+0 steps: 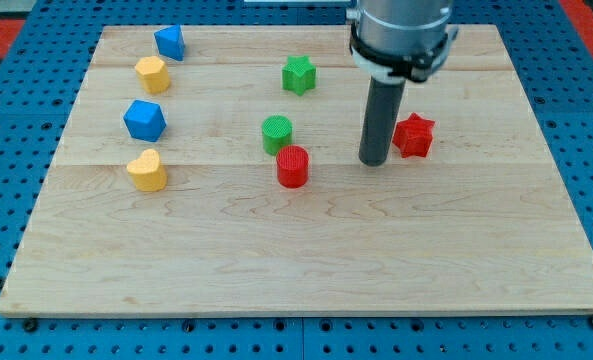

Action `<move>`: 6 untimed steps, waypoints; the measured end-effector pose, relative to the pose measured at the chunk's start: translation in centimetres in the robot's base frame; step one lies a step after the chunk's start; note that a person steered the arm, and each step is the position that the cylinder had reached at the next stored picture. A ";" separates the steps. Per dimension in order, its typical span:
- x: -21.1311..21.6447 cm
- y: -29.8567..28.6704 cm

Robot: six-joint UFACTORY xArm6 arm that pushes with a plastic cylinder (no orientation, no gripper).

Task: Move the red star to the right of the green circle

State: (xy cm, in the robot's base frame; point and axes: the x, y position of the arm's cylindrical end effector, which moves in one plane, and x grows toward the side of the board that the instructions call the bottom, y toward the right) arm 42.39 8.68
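Wooden board [306, 270] on blue pegboard [6, 60]; no containers, and the arm carries no jaws, only a rod. Rod tip [373, 162] just left of red star [414, 136], contact unclear. Green circle [276, 133] further left, touching red cylinder [292, 166]. Green star [298, 74] above. At view's left: two blue blocks [169, 42] [144, 120], yellow block [152, 74], yellow heart [147, 170].

A single camera looks down at a slant from the near edge, taking in the whole counter [306, 290] from fairly close.
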 end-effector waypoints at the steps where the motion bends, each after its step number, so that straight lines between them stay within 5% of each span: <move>1: -0.1 7.9; 4: 12.4 -0.3; 6: 12.4 -1.4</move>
